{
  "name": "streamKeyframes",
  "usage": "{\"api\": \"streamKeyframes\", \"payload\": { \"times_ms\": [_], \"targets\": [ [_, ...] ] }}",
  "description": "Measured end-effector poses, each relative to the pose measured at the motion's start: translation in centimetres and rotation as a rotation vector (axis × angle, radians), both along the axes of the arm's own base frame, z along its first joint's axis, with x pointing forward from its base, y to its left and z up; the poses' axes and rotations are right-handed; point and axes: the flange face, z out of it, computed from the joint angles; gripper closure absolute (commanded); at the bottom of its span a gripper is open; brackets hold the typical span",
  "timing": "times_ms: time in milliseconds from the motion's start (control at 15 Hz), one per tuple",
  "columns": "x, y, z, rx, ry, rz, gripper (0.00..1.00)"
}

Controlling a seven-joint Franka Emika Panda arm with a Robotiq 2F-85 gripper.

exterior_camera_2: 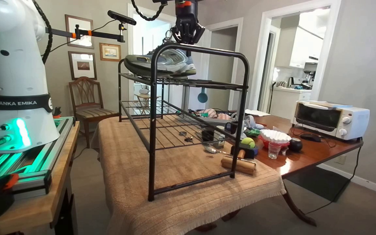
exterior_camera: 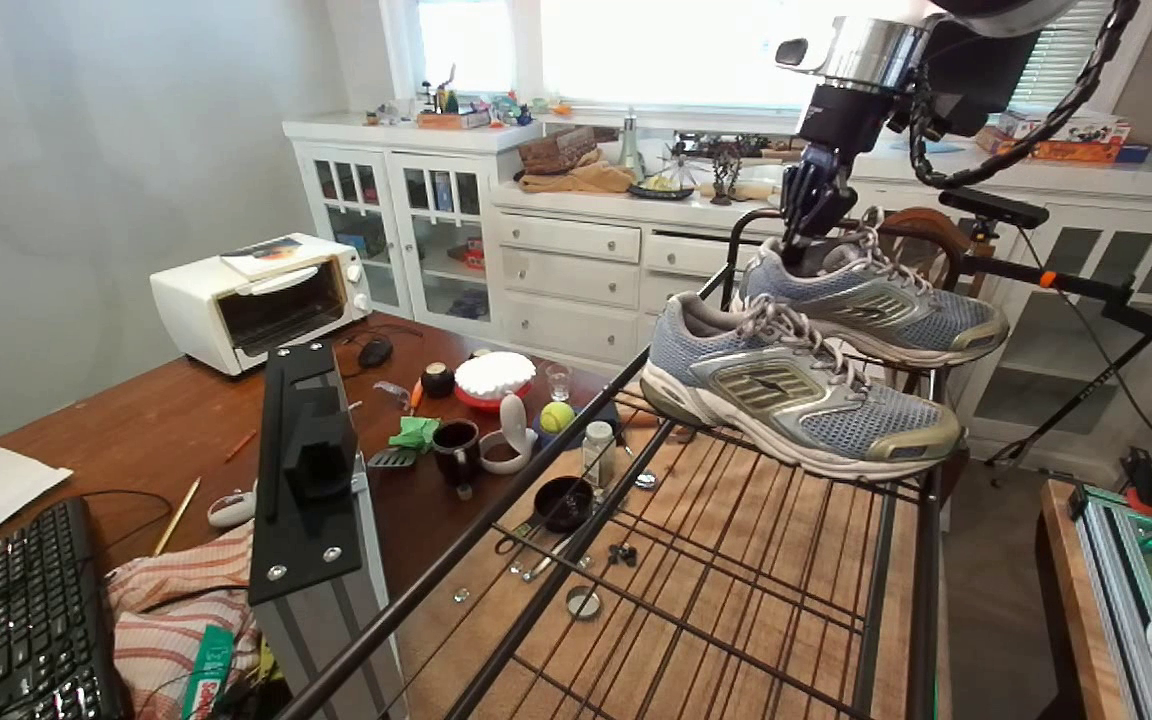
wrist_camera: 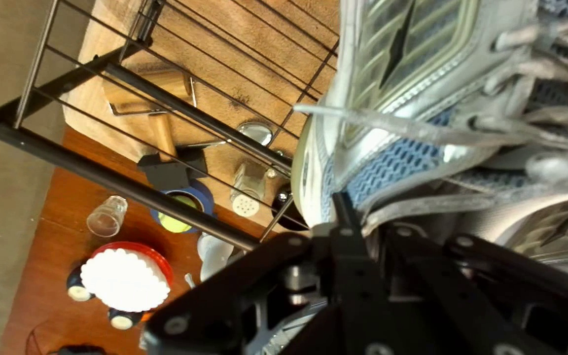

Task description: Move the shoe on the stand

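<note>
Grip step, I judge: claw (exterior_camera: 794, 243) apparently clamped on the heel of the shoe (exterior_camera: 886, 300), atop the stand (exterior_camera_2: 152, 130), toe toward the table (exterior_camera_2: 325, 148) edge facing the robot (exterior_camera_2: 15, 78). Next should be: release.

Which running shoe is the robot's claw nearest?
The grey mesh running shoe that shows behind its twin in an exterior view: the gripper reaches down to its heel. The front twin's heel has no gripper at it.
</note>
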Motion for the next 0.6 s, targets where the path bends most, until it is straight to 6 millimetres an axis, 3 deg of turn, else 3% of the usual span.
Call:
{"api": "streamKeyframes", "payload": {
  "times_ms": [600],
  "targets": [
    [1.6,0.7,-1.0,-0.112,0.092,0.336,0.98]
  ]
}}
